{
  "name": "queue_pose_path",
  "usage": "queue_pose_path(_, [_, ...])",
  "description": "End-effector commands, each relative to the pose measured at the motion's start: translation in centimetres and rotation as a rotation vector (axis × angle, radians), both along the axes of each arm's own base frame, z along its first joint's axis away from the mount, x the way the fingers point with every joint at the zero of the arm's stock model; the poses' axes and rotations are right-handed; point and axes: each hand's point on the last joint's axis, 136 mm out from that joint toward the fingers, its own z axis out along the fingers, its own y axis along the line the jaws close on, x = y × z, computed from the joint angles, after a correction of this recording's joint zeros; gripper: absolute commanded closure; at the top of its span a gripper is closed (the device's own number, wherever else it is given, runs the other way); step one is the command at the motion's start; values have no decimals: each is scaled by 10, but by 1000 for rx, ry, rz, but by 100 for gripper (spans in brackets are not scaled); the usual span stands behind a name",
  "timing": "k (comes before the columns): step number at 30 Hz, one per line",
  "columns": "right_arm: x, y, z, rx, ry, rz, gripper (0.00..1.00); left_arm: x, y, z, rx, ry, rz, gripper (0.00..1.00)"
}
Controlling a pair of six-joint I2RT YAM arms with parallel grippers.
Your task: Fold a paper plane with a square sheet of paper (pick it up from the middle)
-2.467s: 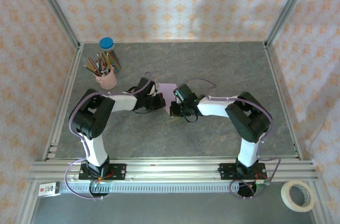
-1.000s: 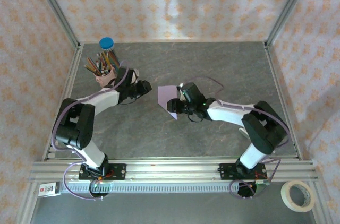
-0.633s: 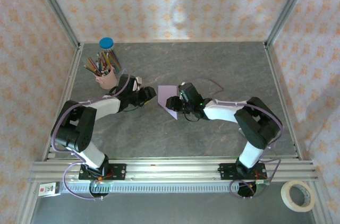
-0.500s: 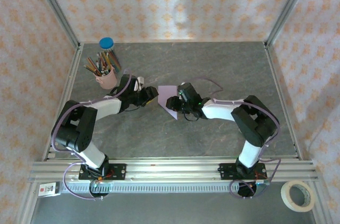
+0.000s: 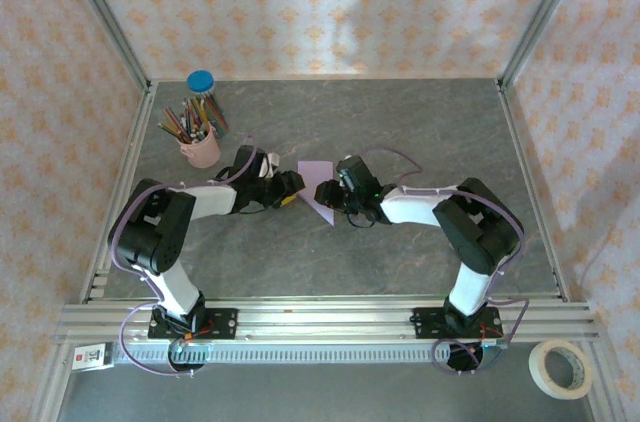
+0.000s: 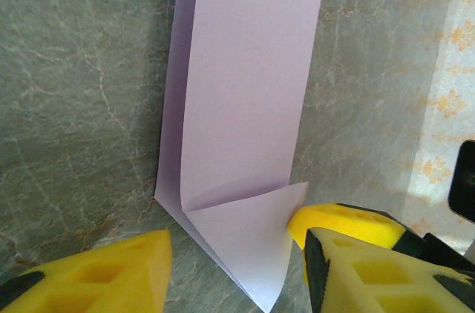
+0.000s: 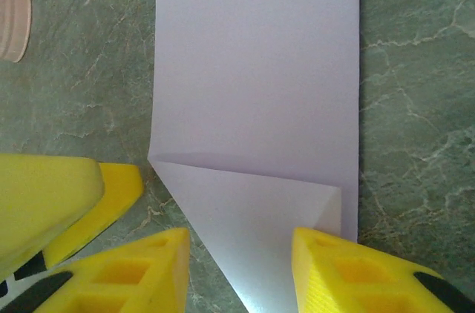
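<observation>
The square sheet of paper (image 5: 314, 178) lies flat on the grey table (image 5: 420, 122), mid-way between the two arms; it is already doubled into a long strip, and one corner at the near end is turned in as a triangular flap, so that end comes to a slanted point; the left gripper (image 6: 234, 254) has its jaws spread with that point between them, pinching nothing; the right gripper (image 7: 239, 246) stands spread astride the same end; the matching corner and the wing folds look undone, so I'd call it early days.
</observation>
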Motion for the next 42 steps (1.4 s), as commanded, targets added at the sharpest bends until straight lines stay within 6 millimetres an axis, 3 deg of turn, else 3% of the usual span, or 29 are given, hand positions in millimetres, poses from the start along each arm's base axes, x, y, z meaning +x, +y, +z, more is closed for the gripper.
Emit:
queue_pose_path(1, [3, -2, 2, 12, -10, -18, 61, 2, 3, -7, 28, 19, 24, 49])
queue_pose_path(8, [3, -5, 3, 13, -13, -23, 64, 6, -6, -7, 6, 17, 4, 54])
queue_pose_path(23, [5, -9, 6, 6, -28, -34, 66, 15, -16, -1, -1, -1, -61, 54])
queue_pose_path(42, [4, -19, -4, -16, -8, -59, 83, 8, -44, 13, -180, -87, -281, 57])
